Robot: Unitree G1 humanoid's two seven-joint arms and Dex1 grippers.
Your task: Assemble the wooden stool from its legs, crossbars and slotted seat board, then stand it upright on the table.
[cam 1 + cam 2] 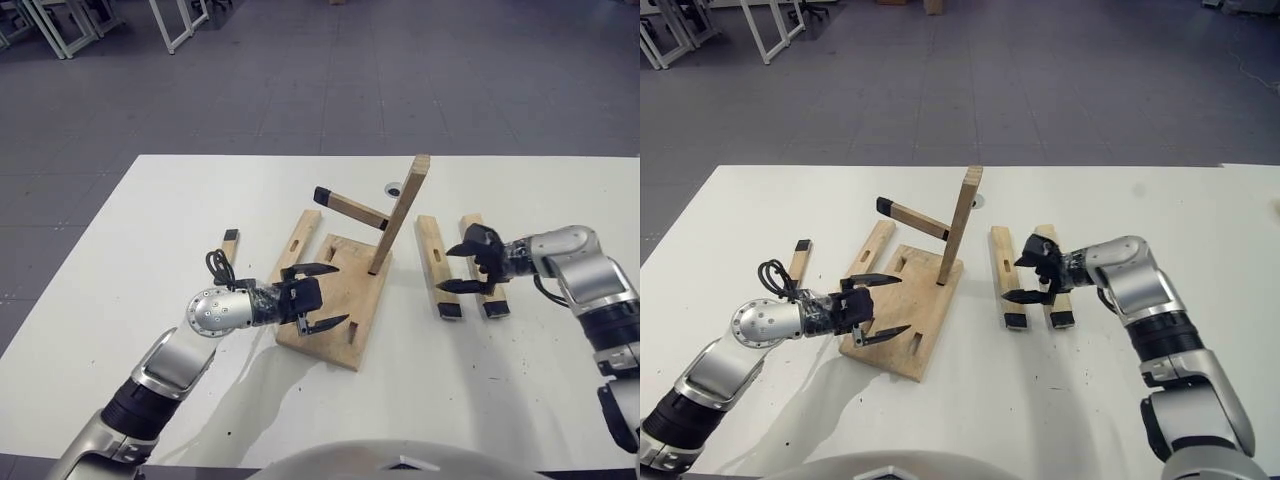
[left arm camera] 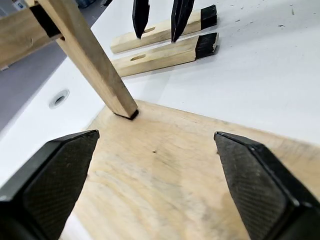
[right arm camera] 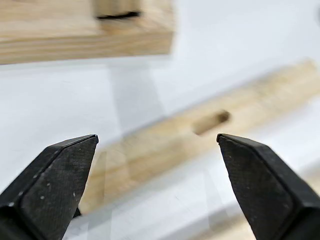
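Already, one leg [image 1: 400, 215] stood tilted in a slot of the seat board [image 1: 350, 325], which lay flat on the white table [image 1: 150, 220] with its slotted face up, presumably so the legs could be pushed in from above. A crossbar [image 1: 350, 207] jutted from that leg toward our left, its black-tipped end hanging free in the air.

We held our left gripper [image 1: 343, 292] low over the near-left part of the board, jaws wide apart and clamped on nothing. We judged it was placed there to steady the board while parts went in.

Our right gripper [image 1: 444, 268] was moving fast over the nearer of two loose legs [image 1: 438, 250] lying side by side just right of the board, jaws spread and empty. In the right wrist view the fingers straddled that leg near its slot, but it was only passing over.

Another leg [image 1: 298, 240] lay along the board's left edge, and a short black-tipped piece [image 1: 229, 245] rested farther left. Most of the assembly remained.
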